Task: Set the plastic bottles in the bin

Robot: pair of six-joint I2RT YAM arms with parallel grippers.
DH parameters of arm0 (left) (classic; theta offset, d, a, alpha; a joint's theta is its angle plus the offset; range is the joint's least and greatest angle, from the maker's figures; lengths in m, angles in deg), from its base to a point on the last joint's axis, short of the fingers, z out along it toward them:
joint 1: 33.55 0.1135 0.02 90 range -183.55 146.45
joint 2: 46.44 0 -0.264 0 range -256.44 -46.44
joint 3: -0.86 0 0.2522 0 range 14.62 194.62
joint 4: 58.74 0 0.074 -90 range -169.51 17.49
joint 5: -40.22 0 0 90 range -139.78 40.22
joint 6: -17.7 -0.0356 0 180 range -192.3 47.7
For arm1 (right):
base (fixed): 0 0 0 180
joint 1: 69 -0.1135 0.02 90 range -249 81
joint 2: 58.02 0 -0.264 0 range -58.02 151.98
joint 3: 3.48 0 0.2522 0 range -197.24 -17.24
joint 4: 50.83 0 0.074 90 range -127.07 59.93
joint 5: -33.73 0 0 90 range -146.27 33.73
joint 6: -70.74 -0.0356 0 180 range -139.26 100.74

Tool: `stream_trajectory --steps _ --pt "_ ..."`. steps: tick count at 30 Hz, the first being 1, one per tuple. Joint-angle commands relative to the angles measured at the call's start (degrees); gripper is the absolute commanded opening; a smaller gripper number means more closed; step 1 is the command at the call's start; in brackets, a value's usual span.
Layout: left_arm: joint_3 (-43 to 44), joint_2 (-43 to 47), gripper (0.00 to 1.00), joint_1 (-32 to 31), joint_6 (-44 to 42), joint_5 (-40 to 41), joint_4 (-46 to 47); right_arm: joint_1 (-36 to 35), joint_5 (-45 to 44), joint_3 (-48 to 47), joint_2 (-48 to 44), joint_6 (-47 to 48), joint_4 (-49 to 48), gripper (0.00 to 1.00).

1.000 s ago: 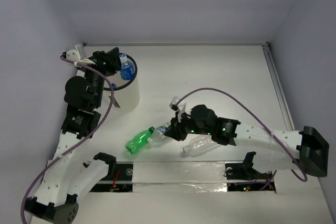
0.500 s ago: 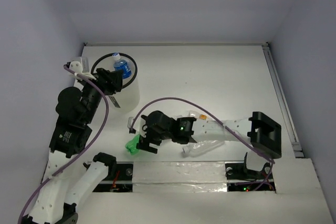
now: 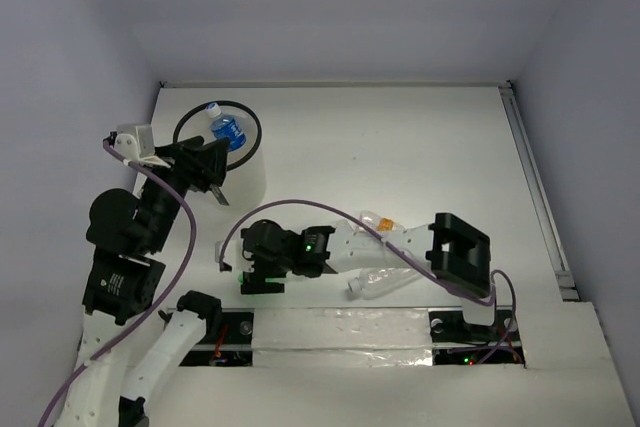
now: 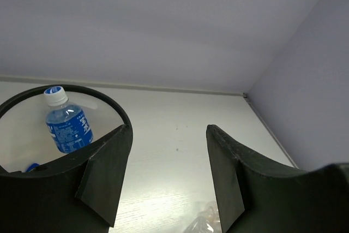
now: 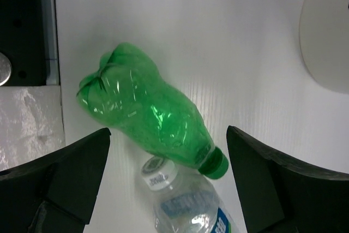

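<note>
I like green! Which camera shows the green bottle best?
The right wrist view: the whole green bottle lies under the open right claw. From above, the arm hides it; the left wrist misses it.

Top camera looks down; left wrist shares the bin (image 3: 248, 185).

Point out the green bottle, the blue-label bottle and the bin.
green bottle (image 5: 150, 115), right wrist view, mid-body.
blue-label bottle (image 4: 68, 129), left wrist view, label.
bin (image 3: 248, 179), top view, white side wall.

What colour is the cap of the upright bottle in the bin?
White cap on the blue plastic bottle; the left wrist view shows it best.
</note>
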Motion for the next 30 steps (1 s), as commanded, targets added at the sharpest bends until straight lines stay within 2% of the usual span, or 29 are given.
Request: stream_trajectory --steps 1,7,15,21,24,30 --pt "-1.74 -0.01 0.54 0.22 -0.2 -1.82 3.96 -0.97 -1.12 -4.84 3.05 2.81 2.97 0.93" --pt "-2.98 0.16 0.54 0.22 -0.64 -1.29 4.67 -1.49 3.8 -10.03 7.71 4.83 6.04 0.93" --pt "-4.12 0.25 0.54 0.22 -0.9 -1.47 5.55 -1.49 3.02 -13.11 11.58 7.03 4.29 0.9" --pt "-4.48 0.78 0.54 0.22 -1.08 -0.33 5.63 -1.49 1.61 -11.36 11.76 7.38 -3.61 0.76" --pt "-4.65 1.22 0.53 0.22 -1.08 1.07 5.72 -1.49 -0.15 -9.43 9.92 6.33 -10.53 0.62" --pt "-4.92 2.36 0.51 0.22 -0.73 3.34 6.07 -1.49 0.03 -4.77 3.68 2.81 -19.34 0.56"
